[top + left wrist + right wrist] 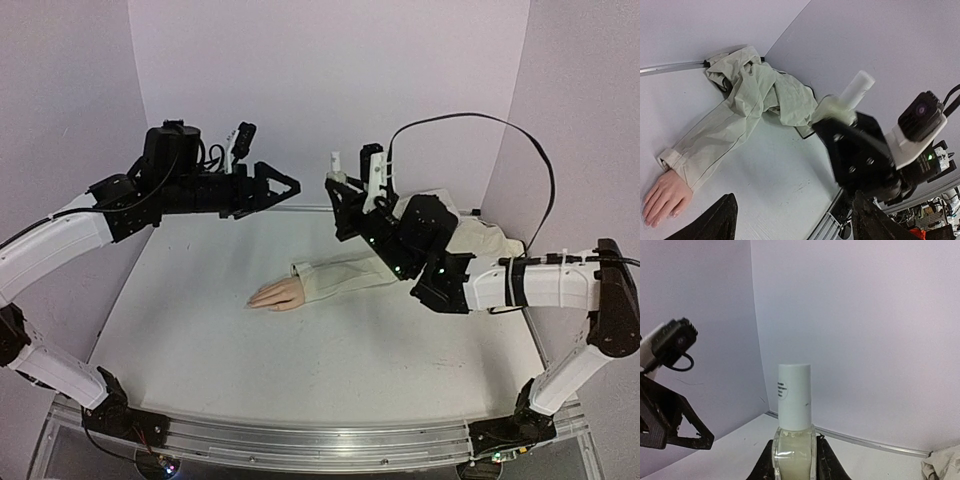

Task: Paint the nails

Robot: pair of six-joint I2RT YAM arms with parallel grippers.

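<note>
Your target is the nails (651, 216), tiny tips on the small peach, skin-toned fake hand (277, 295). It lies palm down near the middle of the white bench (300, 380), fingers pointing to your left, coming out of a limp beige cloth sleeve (340, 275).

The hand looks light and probably rubbery, so a brush stroke may well push it across the bench. The sleeve is soft and will bunch instead of anchoring it. If you need to steady it, press at the cuff or wrist, well clear of the fingertips.

Your right end effector (794, 467) is clamped on the body of a small pale glass polish bottle (794, 452), held upright in the air above the bench. The glass is likely slick and brittle, so take hold of its tall white cylindrical cap (794, 395) when you open it. Your left end effector (793, 195) is spread wide and empty, facing the bottle.

The overhead view shows both arms and the gap between them, but the nails are too small to make out. The left wrist view shows the fingertips closer and the sleeve heaped in the far corner. The right wrist view shows the grip on the glass most closely.
</note>
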